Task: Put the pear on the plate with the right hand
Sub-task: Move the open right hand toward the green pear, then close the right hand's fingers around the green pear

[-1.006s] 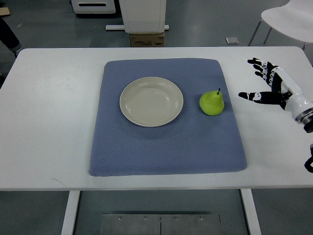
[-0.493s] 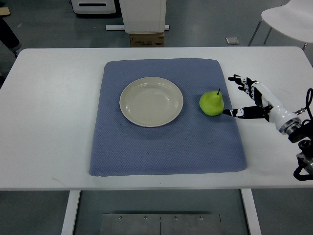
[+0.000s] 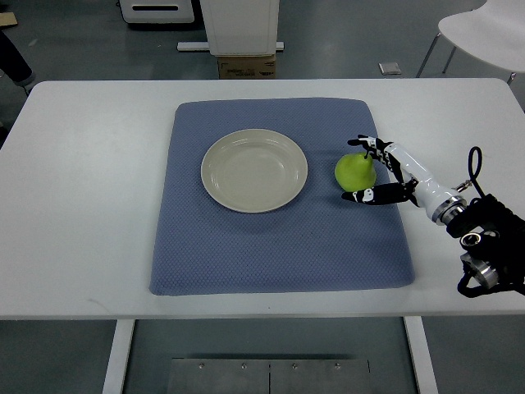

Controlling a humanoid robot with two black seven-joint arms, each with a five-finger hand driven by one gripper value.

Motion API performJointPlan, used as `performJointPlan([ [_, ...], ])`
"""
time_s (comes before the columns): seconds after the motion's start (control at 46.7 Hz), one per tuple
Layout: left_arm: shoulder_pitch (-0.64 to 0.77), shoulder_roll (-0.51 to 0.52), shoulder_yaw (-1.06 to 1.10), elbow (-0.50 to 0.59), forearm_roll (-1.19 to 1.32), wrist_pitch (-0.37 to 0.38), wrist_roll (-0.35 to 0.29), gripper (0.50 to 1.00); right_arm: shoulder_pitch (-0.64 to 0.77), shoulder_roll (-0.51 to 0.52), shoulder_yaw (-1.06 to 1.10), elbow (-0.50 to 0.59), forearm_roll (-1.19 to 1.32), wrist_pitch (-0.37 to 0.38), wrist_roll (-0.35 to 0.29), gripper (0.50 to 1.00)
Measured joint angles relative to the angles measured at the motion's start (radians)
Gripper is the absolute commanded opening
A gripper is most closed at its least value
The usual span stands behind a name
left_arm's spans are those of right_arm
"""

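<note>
White table [image 3: 82, 205] fills most of the view, standing on a grey floor, with a box [image 3: 245, 66] beyond its far edge and a white chair [image 3: 484, 33] at the far right corner. On the table lies a blue mat [image 3: 279, 246], and on the mat sits a cream plate [image 3: 254, 170], bare inside. Just right of the plate, apart from it, the green pear [image 3: 353, 171] stands on the mat with its stem up. From the right edge the right hand [image 3: 384, 171] reaches in, its fingers [image 3: 367, 143] spread around the pear's right side: the upper ones curve past the top, the thumb [image 3: 365, 196] lies at its lower edge. Fingers look very close to or just touching the fruit, but they have not closed on it. The pear rests on the mat.
</note>
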Motion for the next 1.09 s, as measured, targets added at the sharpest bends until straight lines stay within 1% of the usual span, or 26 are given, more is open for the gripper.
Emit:
performJointPlan([
  [0.343,0.0,0.0,0.0,0.0,0.0,0.0,0.0,1.0,0.005,0.028,-0.025,-0.032,0.003,-0.065,-0.035,1.0],
  [0.621,0.0,0.0,0.0,0.0,0.0,0.0,0.0,1.0,0.005,0.03,-0.027,-0.05,0.006,-0.082,-0.058,0.996],
  [0.707,0.0,0.0,0.0,0.0,0.0,0.0,0.0,1.0,0.005,0.034,-0.027,-0.054,0.006,-0.087,-0.061,0.975],
  [0.749,0.0,0.0,0.0,0.0,0.0,0.0,0.0,1.0,0.005,0.038,-0.029,-0.054,0.006,-0.088,-0.064,0.954],
  [0.814,0.0,0.0,0.0,0.0,0.0,0.0,0.0,1.0,0.005,0.04,-0.038,-0.057,0.005,-0.09,-0.069,0.945],
  [0.899,0.0,0.0,0.0,0.0,0.0,0.0,0.0,1.0,0.015,0.041,-0.056,-0.06,0.006,-0.103,-0.07,0.914],
  [1.092,0.0,0.0,0.0,0.0,0.0,0.0,0.0,1.0,0.041,0.071,-0.082,-0.07,0.01,-0.118,-0.073,0.887],
])
